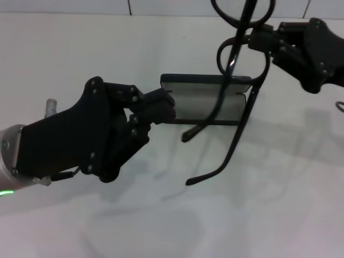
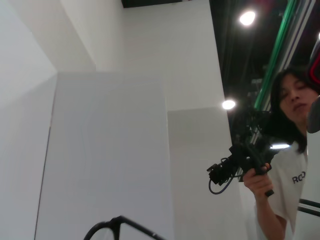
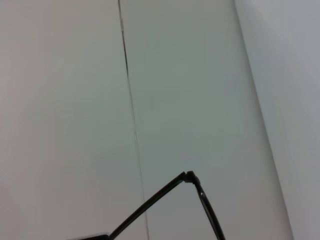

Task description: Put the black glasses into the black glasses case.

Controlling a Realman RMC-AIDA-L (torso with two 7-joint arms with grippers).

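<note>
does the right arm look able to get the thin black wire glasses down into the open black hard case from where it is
Probably yes. The right gripper holds the thin black wire glasses above the open black hard case; the left gripper is closed in the air above the case's left end, leaving its lining uncovered.

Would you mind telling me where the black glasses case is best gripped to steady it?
Grip the black glasses case by its short end nearest the left gripper, coming in level from the robot's left. It lies open, and the black glasses hang over its other end, held by the right gripper.
</note>
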